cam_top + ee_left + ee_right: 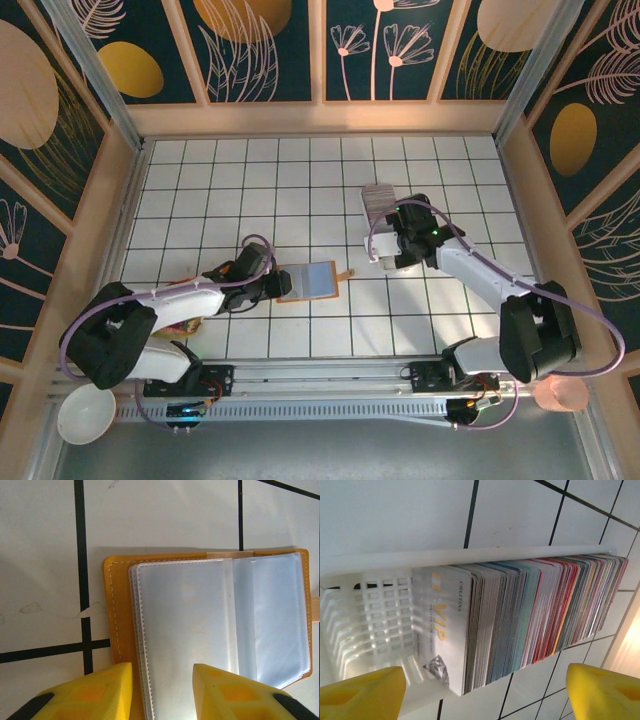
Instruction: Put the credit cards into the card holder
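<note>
On the white tiled worktop (200, 180) the card holder (200, 630) lies open, left pincer (162, 672) part-open at its left edge; right pincer (485, 672) spread wide below the credit cards (530, 610)

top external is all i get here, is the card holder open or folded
Observer: Open. In the left wrist view the card holder lies flat with its clear sleeves spread, and they look empty.
Operator: has left gripper got hold of it
Observer: The left gripper has its fingers apart over the sleeves' near edge; I cannot tell whether they touch.
Operator: and the cards
Observer: The right wrist view shows the credit cards packed on edge in a white lattice tray, a VIP card at the front. The right gripper is open wide.
</note>
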Motion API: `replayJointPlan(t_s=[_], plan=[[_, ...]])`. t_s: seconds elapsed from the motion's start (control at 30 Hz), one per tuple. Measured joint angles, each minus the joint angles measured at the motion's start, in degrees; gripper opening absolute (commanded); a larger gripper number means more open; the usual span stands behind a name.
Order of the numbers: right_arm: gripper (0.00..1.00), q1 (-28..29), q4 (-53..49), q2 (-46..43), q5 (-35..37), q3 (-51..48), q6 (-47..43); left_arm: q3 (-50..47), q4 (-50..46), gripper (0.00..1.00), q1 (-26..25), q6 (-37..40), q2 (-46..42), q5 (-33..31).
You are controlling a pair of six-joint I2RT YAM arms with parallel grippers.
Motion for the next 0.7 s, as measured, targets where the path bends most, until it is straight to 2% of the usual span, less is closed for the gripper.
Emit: replayJointPlan(t_s=[0.47,0.7], plan=[[0.83,0.0,3.8,6.4,-1.2,0.2,-0.3,-2.0,-2.3,0.50,0.0,-0.8,-12.5,1.2],[0.82,0.0,5.2,8.3,-0.8,0.7,-1.0,-4.3,-3.6,0.50,0.0,-1.6,-15.7,1.6]])
